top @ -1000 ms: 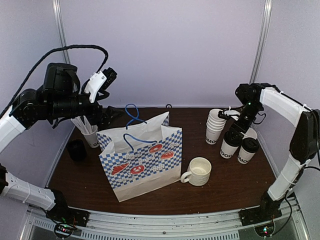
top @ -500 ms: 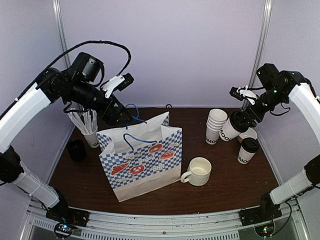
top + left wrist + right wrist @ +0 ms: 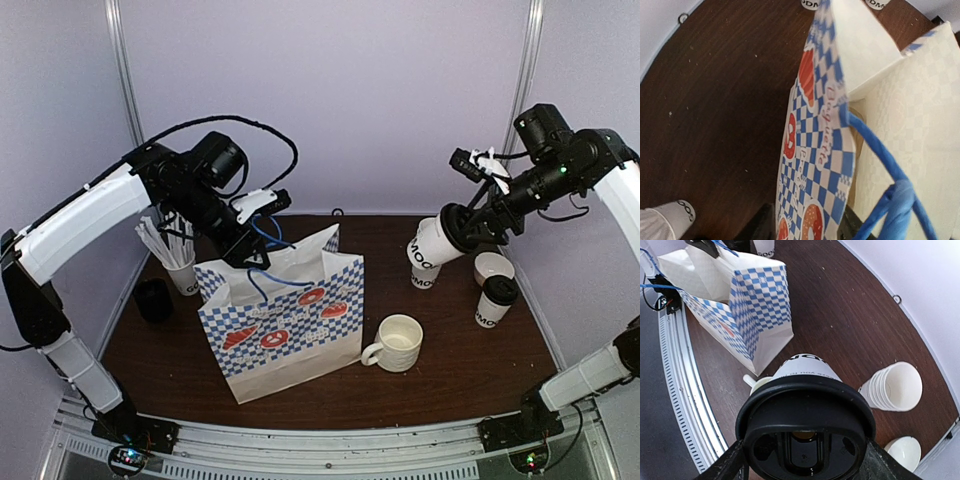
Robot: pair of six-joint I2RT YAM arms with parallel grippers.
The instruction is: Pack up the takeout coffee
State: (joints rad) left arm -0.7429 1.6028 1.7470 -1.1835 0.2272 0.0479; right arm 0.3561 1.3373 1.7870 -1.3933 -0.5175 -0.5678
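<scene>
A takeout coffee [image 3: 434, 249], a white cup with a black lid [image 3: 805, 432], hangs tilted above the table with my right gripper [image 3: 463, 227] shut on it. In the right wrist view the fingers [image 3: 729, 466] clasp it by the lid. The other lidded takeout coffee [image 3: 495, 300] stands at the right. An open blue-checked paper bag [image 3: 285, 315] stands mid-table. My left gripper [image 3: 247, 254] is at its rear rim. The checkered wall [image 3: 812, 150] runs between both fingers [image 3: 759, 229], which lie close against it. A blue handle [image 3: 890, 177] lies to the right.
A stack of lidless cups [image 3: 424, 276] stands under the held cup, a single open cup [image 3: 492, 266] beside it. A white mug [image 3: 397, 342] sits to the right of the bag. A cup of stirrers [image 3: 180, 272] and a black object [image 3: 153, 299] stand at the left.
My right arm lifted the lidded cup off the table and carried it left, tilted. My left arm swung right and down to the bag's rear rim, and its jaws narrowed around the wall.
</scene>
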